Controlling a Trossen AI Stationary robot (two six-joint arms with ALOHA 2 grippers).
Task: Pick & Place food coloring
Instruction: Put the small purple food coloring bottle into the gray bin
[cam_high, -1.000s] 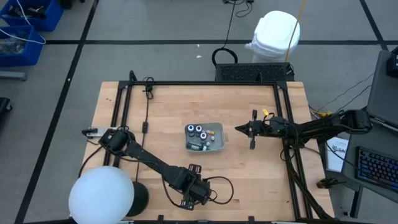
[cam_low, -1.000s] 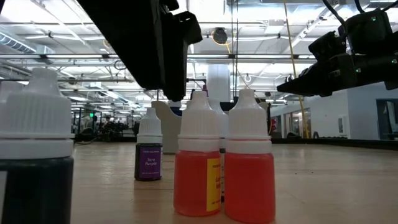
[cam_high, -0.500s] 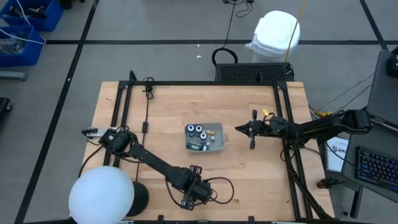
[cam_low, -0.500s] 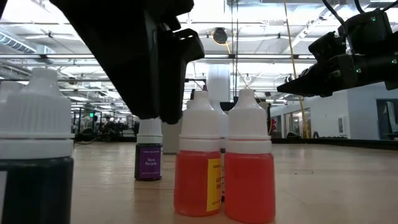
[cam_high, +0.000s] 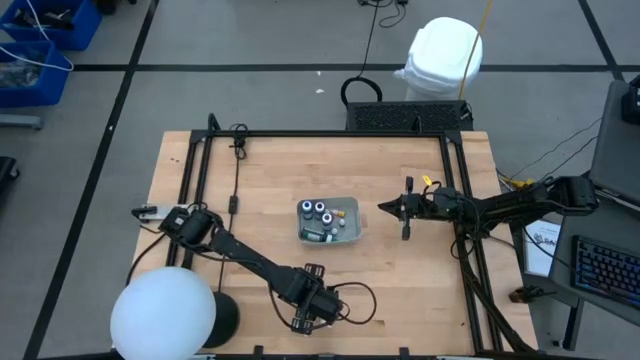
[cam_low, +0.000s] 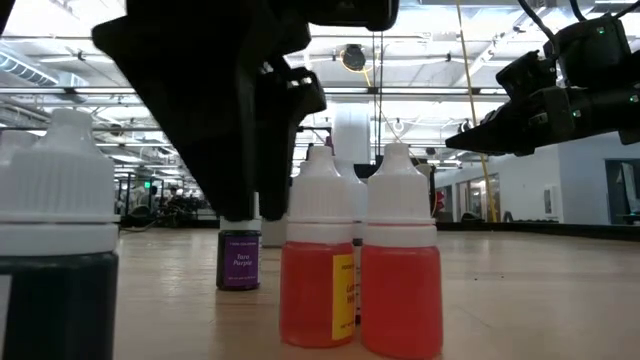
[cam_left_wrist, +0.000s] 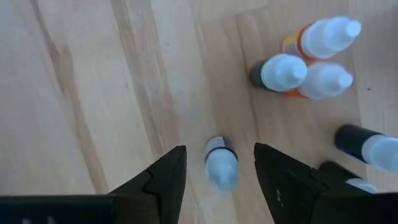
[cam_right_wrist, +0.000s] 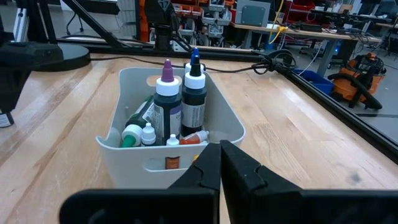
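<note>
Now left hand (cam_left_wrist: 216, 177) lower, fingers apart astride purple bottle (cam_left_wrist: 221, 162), seemingly not touching; right hand (cam_right_wrist: 219, 163) closed

A big robotics lab or workshop. Workbenches (cam_right_wrist: 292, 28) crowded with equipment, blue bins (cam_high: 35, 45), cables, bare ceiling lights (cam_low: 80, 50) show it

We see a grey floor (cam_high: 250, 40) crossed by dark lines around the wooden table (cam_high: 270, 170). Blue bins (cam_high: 40, 40) sit at one corner (partly cut off), and strip lights (cam_low: 60, 45) line the ceiling.
</note>
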